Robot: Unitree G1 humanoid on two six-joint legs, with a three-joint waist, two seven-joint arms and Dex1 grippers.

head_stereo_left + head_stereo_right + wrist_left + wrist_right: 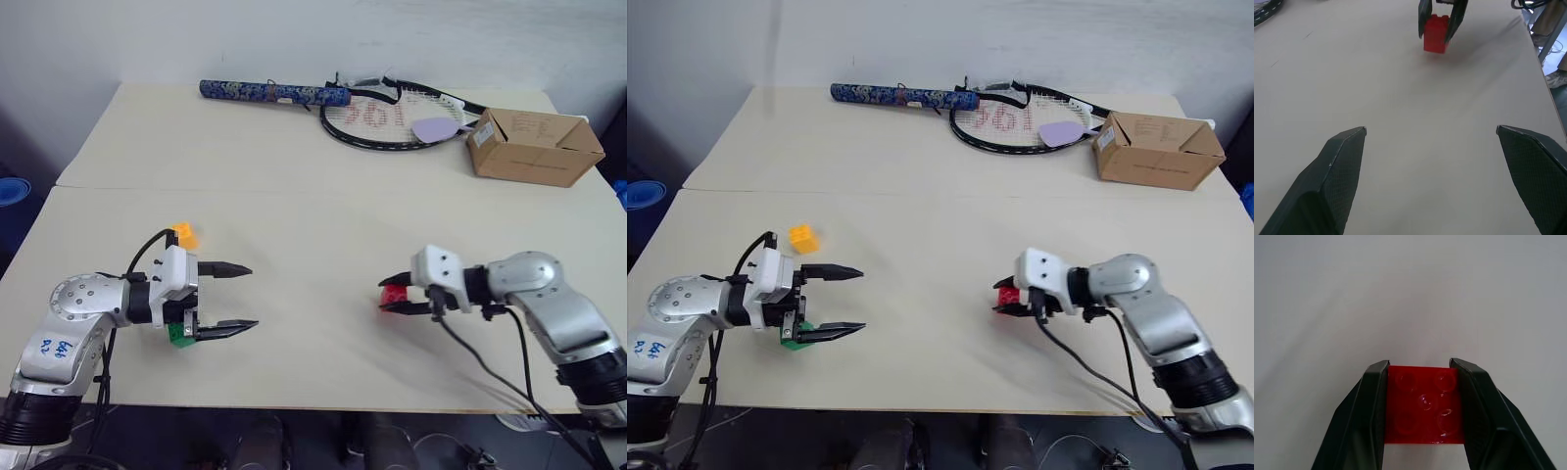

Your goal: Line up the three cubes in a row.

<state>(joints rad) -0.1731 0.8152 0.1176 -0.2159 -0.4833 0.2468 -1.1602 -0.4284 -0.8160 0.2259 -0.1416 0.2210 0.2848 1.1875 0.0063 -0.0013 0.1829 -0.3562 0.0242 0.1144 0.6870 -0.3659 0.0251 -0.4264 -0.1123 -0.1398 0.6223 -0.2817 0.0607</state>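
The right gripper (1422,382) pinches the red cube (1423,404) between its fingers just above the bench (313,166), while the left gripper (235,297) hovers spread wide beside the green cube (795,338), the orange-yellow cube (802,237) lying behind.

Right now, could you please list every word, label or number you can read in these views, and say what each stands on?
Red characters on the badminton racket strings, perhaps "561": not surely readable.
Blue handwriting on the left arm's grey shell: too blurred to read.
Printed label on the cardboard box: too small to read.
Patterned racket handle: no legible text.
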